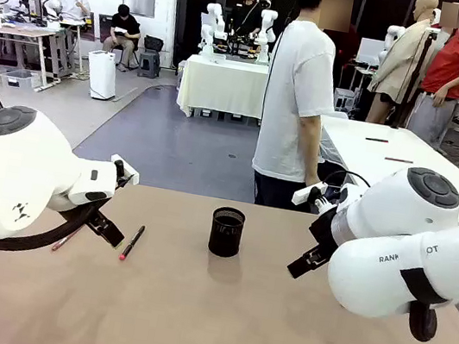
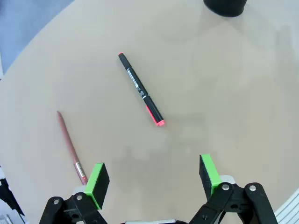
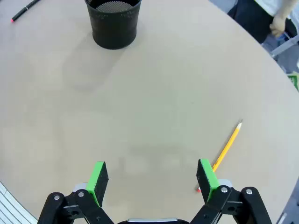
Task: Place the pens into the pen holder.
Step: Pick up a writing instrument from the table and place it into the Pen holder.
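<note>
Two white robot arms stand closest to the front camera, the left arm [image 1: 19,174] and the right arm [image 1: 414,245], one at each side of a plain beige tabletop [image 1: 205,325]. Surface condition: smooth, matt, unmarked. Beyond its far edge stands a person in a white T-shirt [image 1: 297,104]. The room behind has a grey floor [image 1: 174,137], a white-clothed table [image 1: 223,84] and several people seated or standing.

Left tool [image 2: 154,177]: green pads spread wide, nothing between them, poised above the tabletop. Right tool [image 3: 152,179]: likewise spread wide and holding nothing.

Small black cylindrical mesh pen holder [image 1: 226,231]: upright near the middle of the tabletop, between the two arms.

Black marker pen with a red end [image 1: 131,242]: lying flat to the left of the holder and well apart from it. In the front view its long axis runs roughly near to far, red end toward the robot's side. In the left wrist view that red end points toward the tool.

Reddish-brown pencil [image 2: 70,147]: lying flat beside the marker, on the side away from the holder. Its pointed end faces away from the left tool; its other end lies just beside one green pad.

Yellow pencil [image 3: 227,146]: lying flat on the right side, sharpened tip pointing away from the right tool, rear end passing behind one green pad.
</note>
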